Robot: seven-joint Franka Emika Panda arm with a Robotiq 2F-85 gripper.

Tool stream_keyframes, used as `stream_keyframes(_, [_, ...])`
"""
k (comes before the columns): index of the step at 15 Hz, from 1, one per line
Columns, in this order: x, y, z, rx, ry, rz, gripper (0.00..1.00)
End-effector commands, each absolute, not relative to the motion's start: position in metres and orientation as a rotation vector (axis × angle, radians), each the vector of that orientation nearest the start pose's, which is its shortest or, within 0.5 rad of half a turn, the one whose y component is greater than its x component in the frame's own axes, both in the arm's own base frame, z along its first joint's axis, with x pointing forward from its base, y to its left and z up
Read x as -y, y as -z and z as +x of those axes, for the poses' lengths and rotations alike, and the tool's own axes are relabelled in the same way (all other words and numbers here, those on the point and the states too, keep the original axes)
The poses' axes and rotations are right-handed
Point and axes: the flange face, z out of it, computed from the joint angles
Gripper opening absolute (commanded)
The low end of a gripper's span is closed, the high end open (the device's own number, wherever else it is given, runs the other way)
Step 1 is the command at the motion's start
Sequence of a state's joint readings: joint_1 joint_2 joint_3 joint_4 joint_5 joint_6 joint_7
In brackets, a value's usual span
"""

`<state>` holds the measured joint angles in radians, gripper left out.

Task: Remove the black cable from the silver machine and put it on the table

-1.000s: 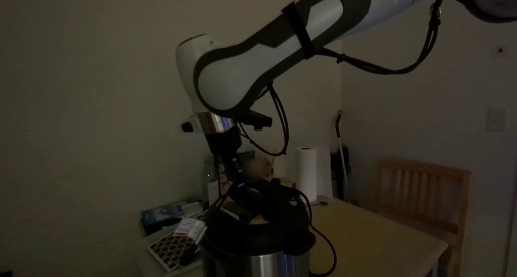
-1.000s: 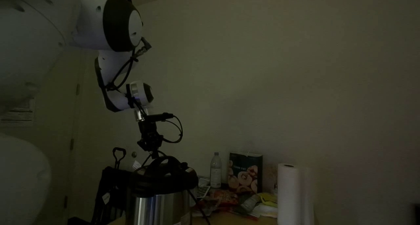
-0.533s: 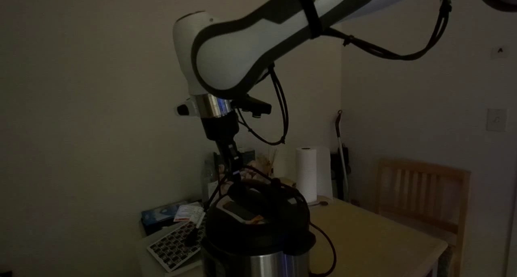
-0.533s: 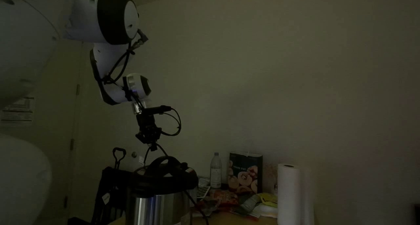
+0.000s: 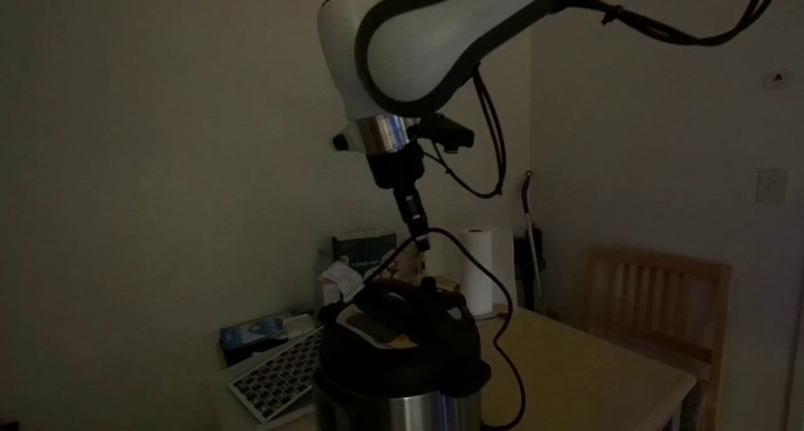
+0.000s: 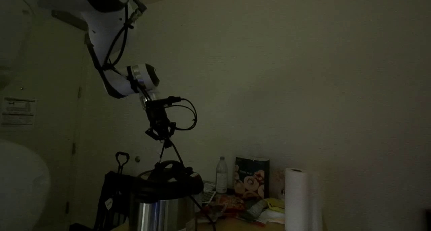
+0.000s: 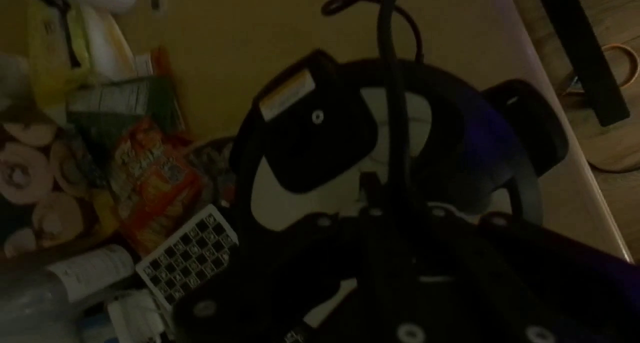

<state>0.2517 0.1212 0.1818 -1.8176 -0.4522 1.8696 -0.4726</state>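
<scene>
The silver machine (image 5: 418, 412) is a pot with a black lid and looped handle; it also shows in an exterior view (image 6: 168, 212) and from above in the wrist view (image 7: 480, 148). My gripper (image 5: 422, 241) is shut on the black cable (image 5: 510, 305) above the lid, also seen in an exterior view (image 6: 167, 144). The cable arches over the fingertips. One side runs down to the pot's base by the table (image 5: 584, 368); the other hangs beside the lid with a white tag (image 5: 342, 279). In the wrist view the cable (image 7: 392, 48) runs up from the dark fingertips (image 7: 392, 188).
A black-and-white keyboard-like panel (image 5: 276, 374) and a blue box (image 5: 251, 333) lie beside the pot. A bottle (image 6: 221, 175), a food box (image 6: 251, 177), snack bags (image 6: 232, 202) and a paper towel roll (image 6: 296, 197) stand behind. A wooden chair (image 5: 656, 293) is beyond the table.
My gripper has risen and, in an exterior view, moved right, lifting the cable into a high arch. The tagged end has risen from over the keyboard-like panel to beside the lid.
</scene>
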Motion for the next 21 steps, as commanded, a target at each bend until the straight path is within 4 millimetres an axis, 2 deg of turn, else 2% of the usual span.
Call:
stream_keyframes(1, [-0.160,-0.488,0.494,1.465,-0.186,-3.253,0.02])
stream_keyframes(2, [-0.149,-0.489,0.485,1.362,-0.205,-3.281,0.02])
stream_keyframes(3, [-0.172,-0.487,0.517,1.522,-0.194,-3.217,0.10])
stream_keyframes(5, [-0.155,-0.491,0.498,1.434,-0.204,-3.258,0.10])
stream_keyframes(8, [-0.153,-0.491,0.491,1.410,-0.204,-3.272,0.10])
stream_keyframes(9, [-0.153,-0.490,0.491,1.410,-0.205,-3.272,0.02])
stream_keyframes(11, [-0.127,-0.502,0.495,1.231,-0.148,-3.320,0.02])
stream_keyframes(15, [-0.045,-0.518,0.485,0.845,-0.131,-3.391,0.02])
stream_keyframes(18, [0.013,-0.521,0.476,0.567,-0.143,-3.416,0.02])
stream_keyframes(20, [0.036,-0.518,0.470,0.377,-0.159,-3.407,0.02])
stream_keyframes(21, [0.041,-0.515,0.469,0.289,-0.158,-3.393,0.02])
